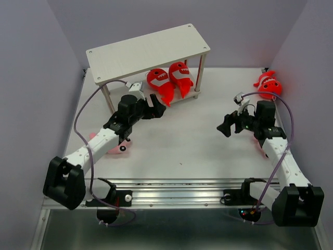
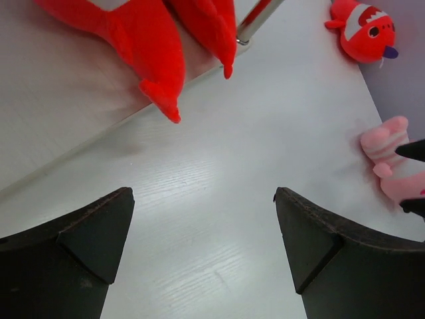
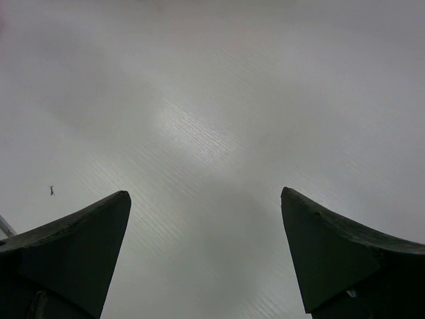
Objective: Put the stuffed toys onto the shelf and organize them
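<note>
The white two-tier shelf (image 1: 148,52) stands at the back. Two red sharks (image 1: 158,80) (image 1: 180,76) lie side by side on its lower tier, and their tails show in the left wrist view (image 2: 156,60). A third red shark (image 1: 268,86) lies on the table at the far right and also shows in the left wrist view (image 2: 362,30). One pink striped toy (image 1: 112,149) lies partly under my left arm. Another (image 2: 388,156) lies by my right arm. My left gripper (image 1: 156,107) (image 2: 202,226) is open and empty just in front of the lower tier. My right gripper (image 1: 226,126) (image 3: 206,219) is open and empty over bare table.
A metal shelf leg (image 2: 255,20) stands close to the shark tails. Grey walls close in the table on the left, back and right. Purple cables loop off both arms. A metal rail (image 1: 177,190) runs along the near edge.
</note>
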`<action>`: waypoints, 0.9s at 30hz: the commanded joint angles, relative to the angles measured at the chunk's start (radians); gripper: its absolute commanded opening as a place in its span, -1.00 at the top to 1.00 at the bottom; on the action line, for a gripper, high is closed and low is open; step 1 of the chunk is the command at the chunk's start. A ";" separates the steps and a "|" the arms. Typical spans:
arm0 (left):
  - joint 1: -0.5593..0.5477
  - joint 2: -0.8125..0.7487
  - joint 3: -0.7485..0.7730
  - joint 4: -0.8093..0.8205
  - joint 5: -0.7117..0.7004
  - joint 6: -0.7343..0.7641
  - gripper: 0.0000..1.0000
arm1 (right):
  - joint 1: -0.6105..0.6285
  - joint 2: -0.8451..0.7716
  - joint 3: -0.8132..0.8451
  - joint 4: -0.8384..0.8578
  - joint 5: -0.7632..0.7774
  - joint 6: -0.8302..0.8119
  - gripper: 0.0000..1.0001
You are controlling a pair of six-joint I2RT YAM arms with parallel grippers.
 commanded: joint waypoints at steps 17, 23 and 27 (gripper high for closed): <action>0.008 -0.496 -0.124 -0.179 0.067 0.310 -0.98 | -0.153 0.467 0.641 -0.140 0.549 0.113 -1.00; 0.008 -0.591 -0.147 -0.199 0.044 0.318 -0.98 | -0.182 0.735 0.862 -0.137 0.772 0.148 -1.00; 0.008 -0.613 -0.150 -0.202 0.027 0.318 -0.98 | -0.182 0.848 0.971 -0.105 0.888 0.194 -1.00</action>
